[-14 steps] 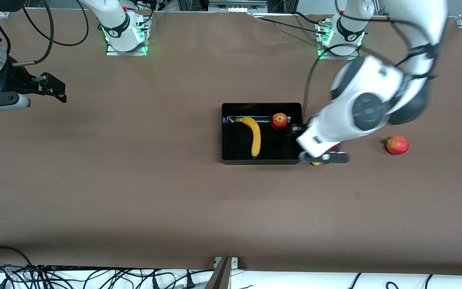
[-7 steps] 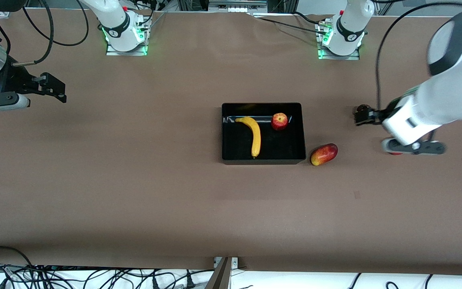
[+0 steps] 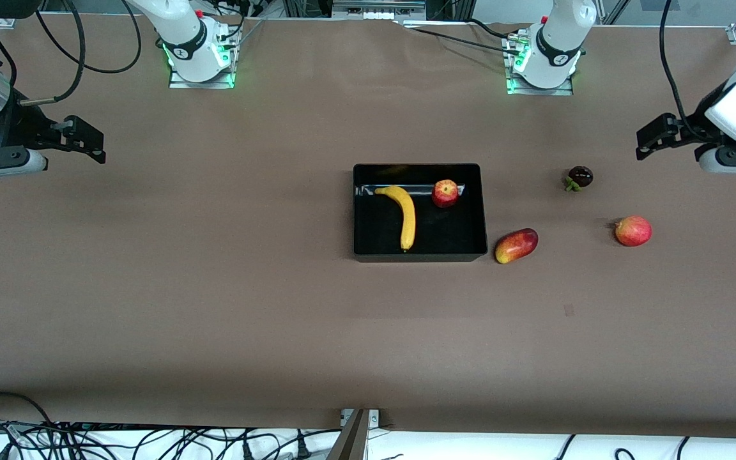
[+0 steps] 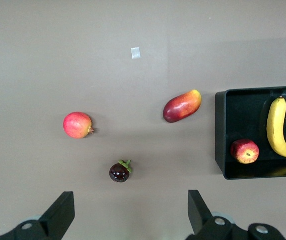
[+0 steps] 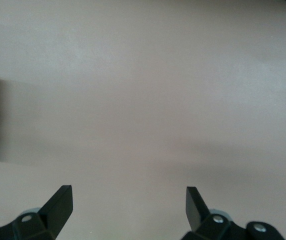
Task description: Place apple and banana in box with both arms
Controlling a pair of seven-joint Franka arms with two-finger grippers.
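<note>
**Both fruits lie in the box; pincers empty**

The banana (image 3: 403, 214) and apple (image 3: 445, 192) lie in the box (image 3: 419, 257) at frame centre. The left pincer (image 3: 659, 136), upper right of the frame, and the right pincer (image 3: 80, 139), upper left, gape wide over bare table (image 3: 214, 306), holding nothing. Judged: the apple is firm and smooth, best gripped across its middle; the banana bruises easily, so mid-length.
</note>
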